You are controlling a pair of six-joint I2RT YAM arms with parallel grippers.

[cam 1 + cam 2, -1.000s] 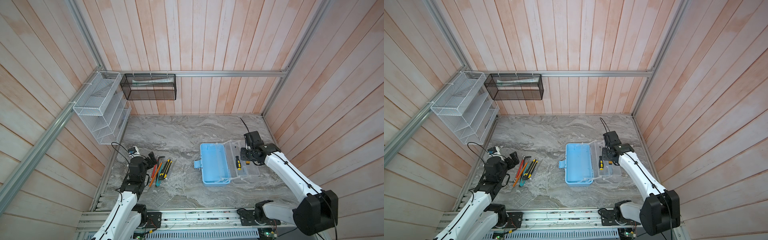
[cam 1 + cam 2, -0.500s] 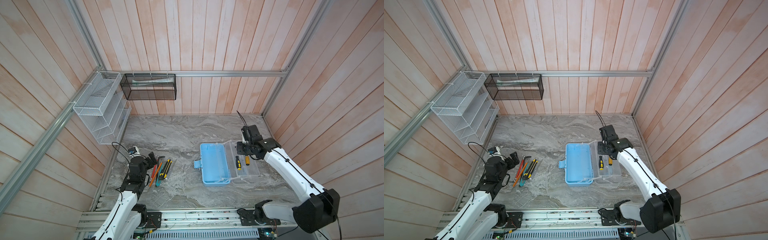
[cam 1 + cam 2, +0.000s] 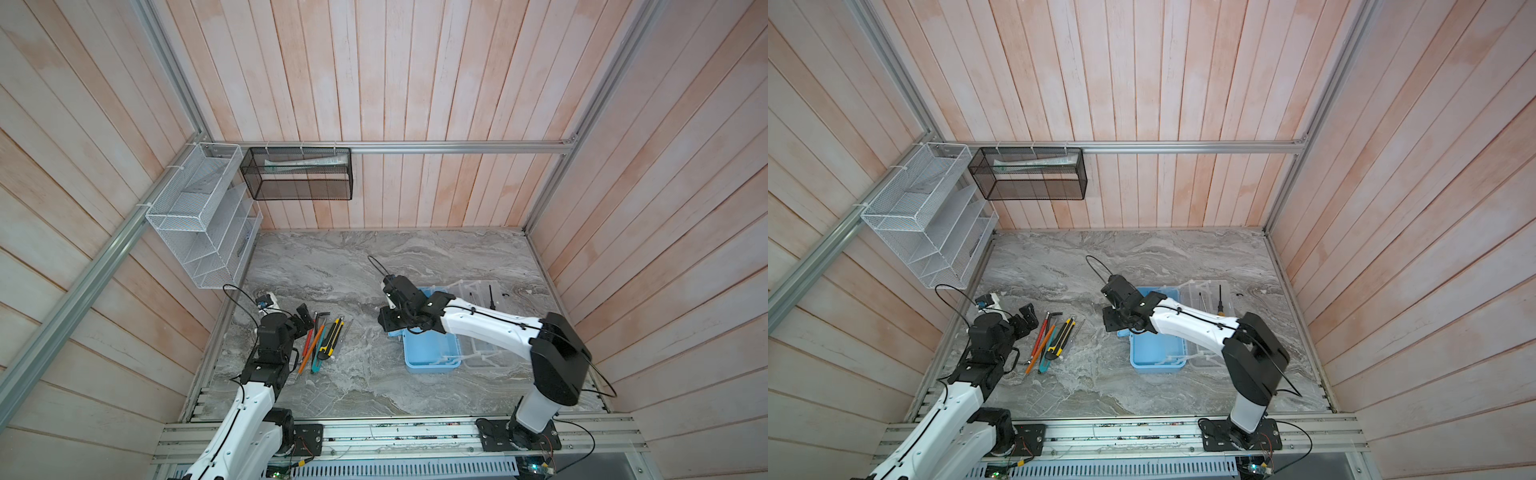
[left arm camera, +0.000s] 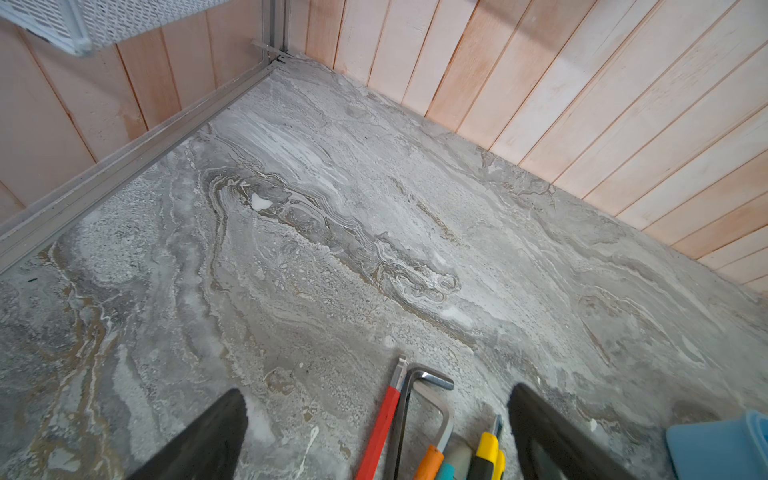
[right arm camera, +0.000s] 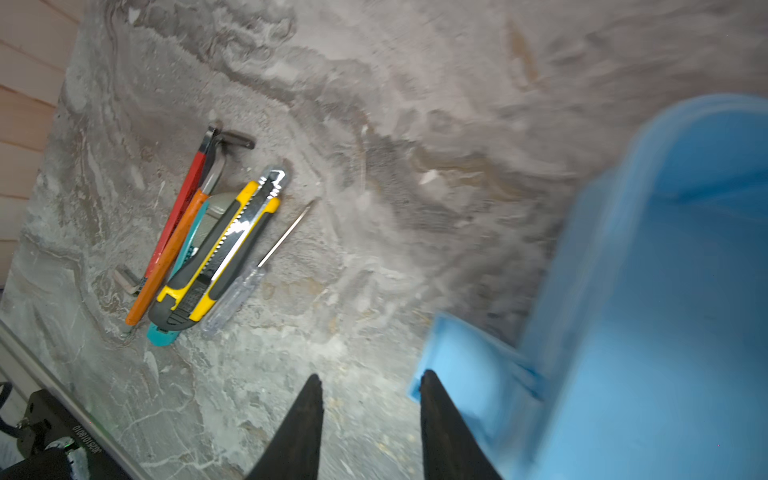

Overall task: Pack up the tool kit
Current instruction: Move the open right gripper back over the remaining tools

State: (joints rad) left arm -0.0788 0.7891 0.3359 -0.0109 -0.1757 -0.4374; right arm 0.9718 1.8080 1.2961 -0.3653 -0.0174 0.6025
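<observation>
Right gripper (image 3: 388, 322) has left the far side of the case, where it hung over the clear lid (image 3: 478, 291), and now hangs past the blue base (image 3: 432, 349) on the side facing the left edge of the tabletop (image 3: 374, 257), just above the case handle (image 5: 465, 357). Its jaws stand partly apart with nothing between them, wider than a second ago. A screwdriver (image 3: 1220, 302) lies in the open lid beside a second slim tool, so that delivery appears complete and the arm seems bound for the next item. Left gripper (image 4: 376, 390) has not shifted: its jaws are spread to the full and empty, poised over the far ends of the red and black hex keys (image 4: 428, 382). The case lies open toward the near right of the tabletop. Unpacked tools remain in a tight row by the left edge: red and orange hex keys, a teal tool (image 5: 162, 336), the yellow-black cutter (image 5: 224, 249) and a clear-handled screwdriver (image 5: 249, 274). Judgement: packing is only begun. The right arm is heading toward the row where the left one hovers, so a clash is the main risk.
</observation>
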